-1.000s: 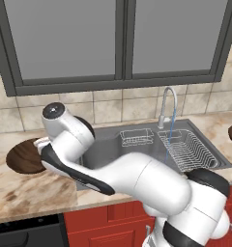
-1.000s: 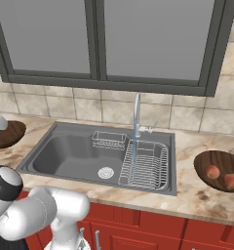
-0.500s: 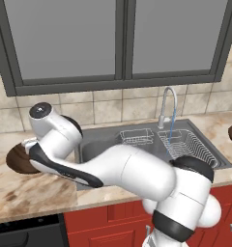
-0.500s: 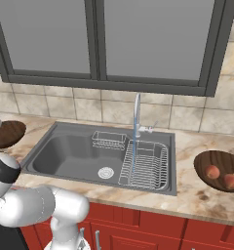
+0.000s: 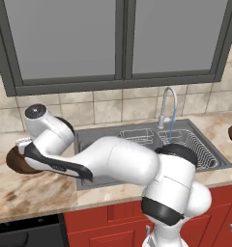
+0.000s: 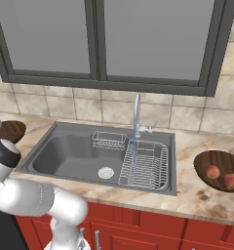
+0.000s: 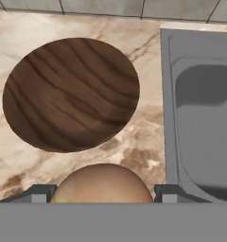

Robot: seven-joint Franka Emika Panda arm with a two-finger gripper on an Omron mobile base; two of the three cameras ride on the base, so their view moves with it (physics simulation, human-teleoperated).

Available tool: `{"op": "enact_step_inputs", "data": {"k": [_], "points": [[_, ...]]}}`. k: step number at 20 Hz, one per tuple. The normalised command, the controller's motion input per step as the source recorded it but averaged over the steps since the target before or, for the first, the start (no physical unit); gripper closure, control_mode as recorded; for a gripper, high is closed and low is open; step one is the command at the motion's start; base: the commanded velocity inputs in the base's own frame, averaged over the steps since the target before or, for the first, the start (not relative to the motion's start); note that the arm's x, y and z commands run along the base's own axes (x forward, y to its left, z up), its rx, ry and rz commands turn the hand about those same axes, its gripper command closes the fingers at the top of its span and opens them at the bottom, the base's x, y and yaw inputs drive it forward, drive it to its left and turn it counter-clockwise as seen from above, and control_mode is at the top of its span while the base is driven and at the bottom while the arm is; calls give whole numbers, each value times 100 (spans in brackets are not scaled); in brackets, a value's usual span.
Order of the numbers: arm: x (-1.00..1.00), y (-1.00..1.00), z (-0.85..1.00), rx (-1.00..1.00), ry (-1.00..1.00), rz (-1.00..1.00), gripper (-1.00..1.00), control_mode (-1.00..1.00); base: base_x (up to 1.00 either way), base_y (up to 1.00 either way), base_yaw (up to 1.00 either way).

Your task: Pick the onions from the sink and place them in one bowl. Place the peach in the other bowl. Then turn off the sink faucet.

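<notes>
Arm swung further left across the last second, out past the end of the sink [image 6: 65, 151]; the wrist is now carried over the empty bowl [image 7: 70, 94] on the marble counter [image 7: 134, 151].

Gripper [image 7: 103, 191] clenched on a round tan-orange fruit, taken to be the peach [image 7: 103, 182] (only its upper half is seen between the tips). It is held just short of the bowl's near rim, not yet above its centre. Nothing is seen lying in that bowl.

Meaning for the task: the peach's carry is judged nearly done; a little more reach and a release remain.

Count:
- Bowls: two. The empty one left of the sink; the far bowl [image 6: 202, 163] on the counter right of it.
- Onions: two, the nearer onion [image 6: 212, 171] and the further onion [image 6: 231, 180], both resting in the far bowl, so that part appears finished.
- Peach: one, in the grip.
- Faucet [image 6: 137, 110]: one, with a water stream [image 6: 132, 156] falling onto the wire rack [image 6: 146, 166]. Shut-off not yet done.
</notes>
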Motion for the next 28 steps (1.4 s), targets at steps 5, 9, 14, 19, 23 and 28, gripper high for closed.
{"op": "enact_step_inputs", "data": {"k": [5, 9, 14, 19, 23, 28], "points": [[33, 10, -20, 5, 0, 0, 100, -100, 0, 0, 0], [29, 0, -4, 5, 0, 0, 100, -100, 0, 0, 0], [16, 7, -5, 0, 1, -1, 100, -100, 0, 0, 0], [29, 25, -24, 0, 4, 0, 100, -100, 0, 0, 0], [33, 21, -26, 0, 3, 0, 100, -100, 0, 0, 0], [33, 23, -21, 0, 4, 0, 100, -100, 0, 0, 0]]}}
